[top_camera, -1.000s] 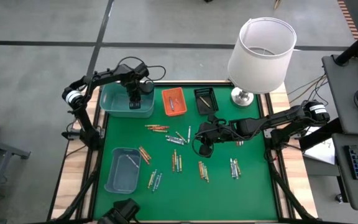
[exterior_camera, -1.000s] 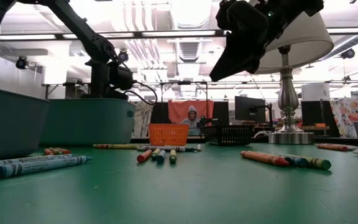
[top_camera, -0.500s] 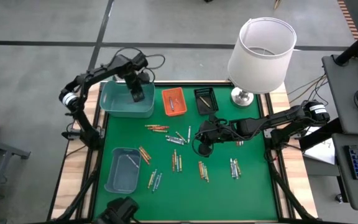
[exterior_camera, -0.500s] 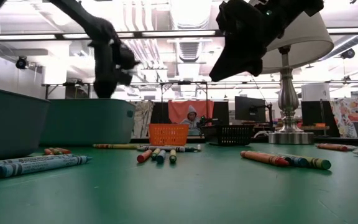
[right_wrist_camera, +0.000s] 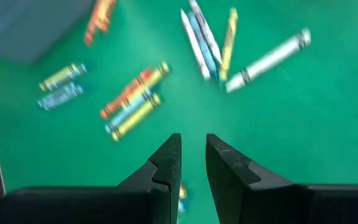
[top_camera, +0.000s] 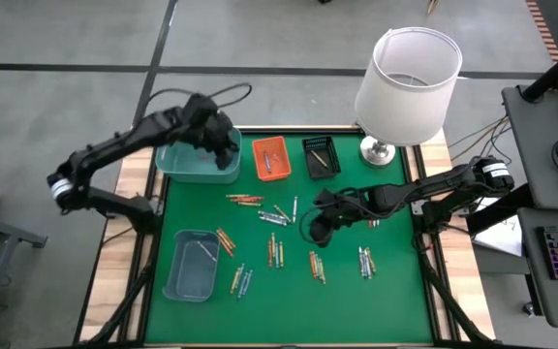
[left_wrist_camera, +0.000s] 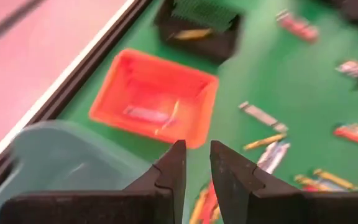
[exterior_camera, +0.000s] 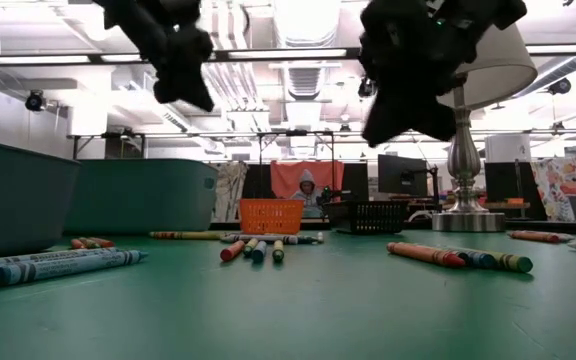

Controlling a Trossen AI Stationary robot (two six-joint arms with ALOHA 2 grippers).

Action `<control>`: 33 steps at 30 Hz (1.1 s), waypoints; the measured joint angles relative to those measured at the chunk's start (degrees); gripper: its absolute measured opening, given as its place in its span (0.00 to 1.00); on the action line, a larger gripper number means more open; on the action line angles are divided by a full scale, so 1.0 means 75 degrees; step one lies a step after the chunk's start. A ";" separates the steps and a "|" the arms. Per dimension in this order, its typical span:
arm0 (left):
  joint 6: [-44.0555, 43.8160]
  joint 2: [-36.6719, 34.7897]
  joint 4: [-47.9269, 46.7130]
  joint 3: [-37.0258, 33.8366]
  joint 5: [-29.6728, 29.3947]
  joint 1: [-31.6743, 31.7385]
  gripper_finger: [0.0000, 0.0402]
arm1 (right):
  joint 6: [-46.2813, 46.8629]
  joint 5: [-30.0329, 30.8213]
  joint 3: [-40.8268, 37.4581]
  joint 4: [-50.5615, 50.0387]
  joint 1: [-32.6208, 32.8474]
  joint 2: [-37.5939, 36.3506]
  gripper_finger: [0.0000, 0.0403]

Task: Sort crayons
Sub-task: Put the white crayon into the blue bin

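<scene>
Many crayons [top_camera: 274,218] lie loose on the green mat, in small bunches about its middle. My left gripper [top_camera: 225,147] hangs high over the right end of the far teal tray [top_camera: 184,167], slanting down toward the orange tray [left_wrist_camera: 157,99]. Its fingers [left_wrist_camera: 196,155] stand a narrow gap apart with nothing between them. My right gripper [top_camera: 318,231] hovers over the mat's middle, above a bunch of crayons [right_wrist_camera: 132,96]. It is open by a narrow gap [right_wrist_camera: 193,146] and empty.
An orange tray [top_camera: 269,158] with a few crayons and a black tray [top_camera: 321,155] stand along the far edge. A second teal tray [top_camera: 192,264] sits near left. A lamp [top_camera: 407,82] with a white shade stands at the far right corner.
My left gripper has risen out of the far teal tray, moved a little toward the table's right edge and tipped from pointing down to slanting forward. My right gripper has moved a little lower and to the right and rolled about its own axis.
</scene>
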 joint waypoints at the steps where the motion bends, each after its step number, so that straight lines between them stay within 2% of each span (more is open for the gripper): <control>1: -0.0145 -0.0207 0.0386 -0.0245 -0.0023 -0.0248 0.14 | 0.0112 -0.0082 0.0004 -0.0228 -0.0002 0.0000 0.16; 5: -0.0614 -0.0935 0.1933 -0.1178 -0.0045 -0.1175 0.14 | 0.0499 -0.0168 0.0294 -0.1726 -0.0112 0.0003 0.16; 8: -0.0993 -0.1331 0.3153 -0.1872 -0.0073 -0.1770 0.14 | 0.0595 0.0055 0.0555 -0.2598 -0.0293 0.0003 0.16; 12: -0.1394 -0.1684 0.4580 -0.2644 -0.0385 -0.2419 0.14 | 0.0457 0.0475 0.0829 -0.2775 -0.0624 0.0003 0.16; 18: -0.2021 -0.1899 0.5708 -0.3385 -0.0761 -0.2963 0.14 | -0.1755 0.0466 0.1276 -0.2755 -0.1009 0.0006 0.16; 24: -0.2260 -0.1943 0.6641 -0.3730 -0.0862 -0.3282 0.14 | -0.2818 0.0483 0.1931 -0.2689 -0.1368 0.0127 0.16; 28: -0.2257 -0.1970 0.6825 -0.3754 -0.0864 -0.3307 0.14 | -0.3585 0.0483 0.2458 -0.2655 -0.1507 0.0577 0.16; 33: -0.2177 -0.1944 0.6840 -0.3574 -0.0866 -0.3307 0.14 | -0.5850 0.0476 0.3148 -0.2681 -0.1542 0.1464 0.16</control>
